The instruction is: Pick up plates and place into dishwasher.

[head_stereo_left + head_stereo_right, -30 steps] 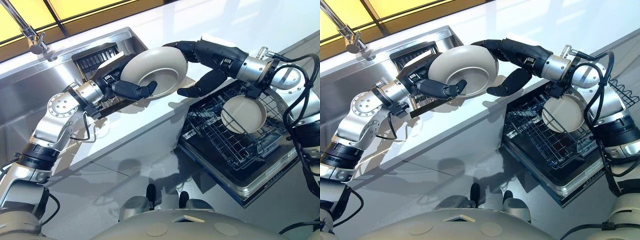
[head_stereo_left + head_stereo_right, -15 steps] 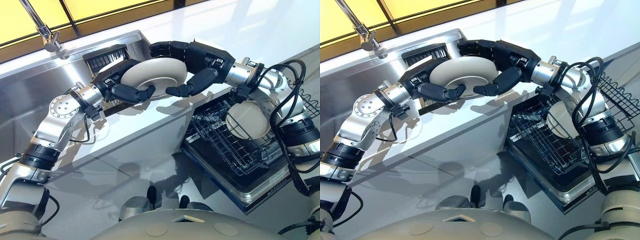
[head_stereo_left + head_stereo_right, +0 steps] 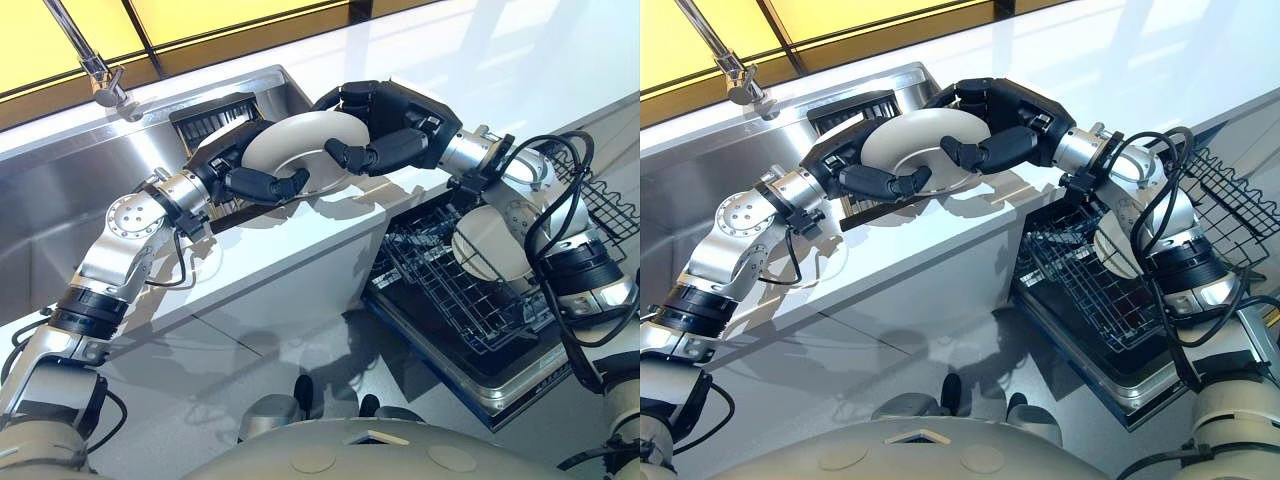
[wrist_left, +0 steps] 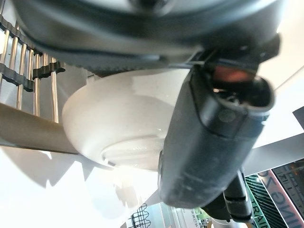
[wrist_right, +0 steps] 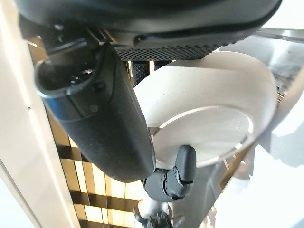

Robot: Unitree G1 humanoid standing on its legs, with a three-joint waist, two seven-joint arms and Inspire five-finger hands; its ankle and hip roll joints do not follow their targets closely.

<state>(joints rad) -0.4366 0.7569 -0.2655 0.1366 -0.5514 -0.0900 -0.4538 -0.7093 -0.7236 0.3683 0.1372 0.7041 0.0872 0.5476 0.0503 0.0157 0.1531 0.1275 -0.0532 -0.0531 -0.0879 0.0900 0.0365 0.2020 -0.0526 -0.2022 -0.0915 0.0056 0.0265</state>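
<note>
Left eye view: both hands grasp one white plate (image 3: 300,150) above the countertop (image 3: 330,235), left hand (image 3: 245,170) and right hand (image 3: 385,125) clamped on opposite rims. Handover step; next, left hand releases, right carries plate to the dishwasher rack (image 3: 450,290) beside the countertop.

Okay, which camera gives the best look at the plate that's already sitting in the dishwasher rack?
The left eye view: the racked plate stands on edge in the dishwasher rack, mostly unobstructed. In the right eye view the right arm covers much of it. The wrist views look at the plate held above the counter instead.
</note>
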